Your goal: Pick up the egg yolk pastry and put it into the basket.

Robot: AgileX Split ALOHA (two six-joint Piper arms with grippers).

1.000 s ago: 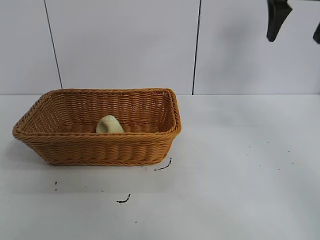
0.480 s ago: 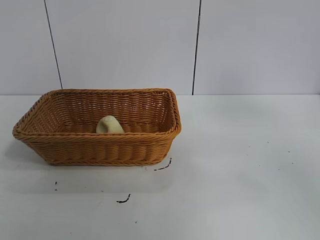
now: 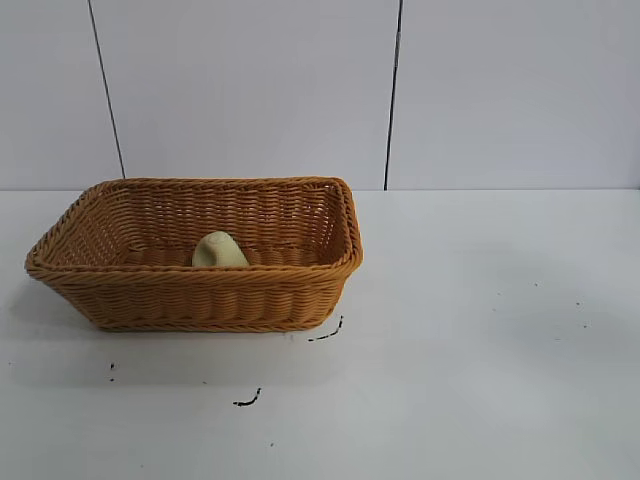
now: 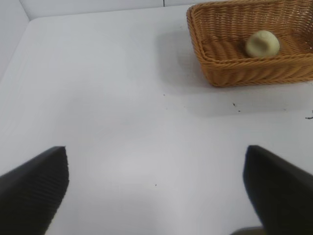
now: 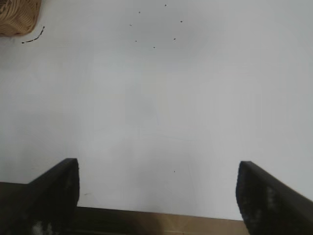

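The pale cream egg yolk pastry (image 3: 219, 251) lies inside the orange-brown wicker basket (image 3: 200, 300), near its front wall; the left wrist view shows the pastry (image 4: 262, 43) resting on the floor of the basket (image 4: 244, 73). Neither arm appears in the exterior view. My left gripper (image 4: 156, 188) hangs open over bare white table, far from the basket, nothing between its fingers. My right gripper (image 5: 157, 193) is open too, above the table near its edge, with only a corner of the basket (image 5: 17, 17) in sight.
Small black marks (image 3: 325, 332) dot the white table (image 3: 480, 350) in front of the basket. A brown strip (image 5: 161, 223) runs along the table edge under the right gripper. White wall panels stand behind.
The right gripper, seen a second ago at the upper right corner of the exterior view, has left that view. Basket and pastry have not moved.
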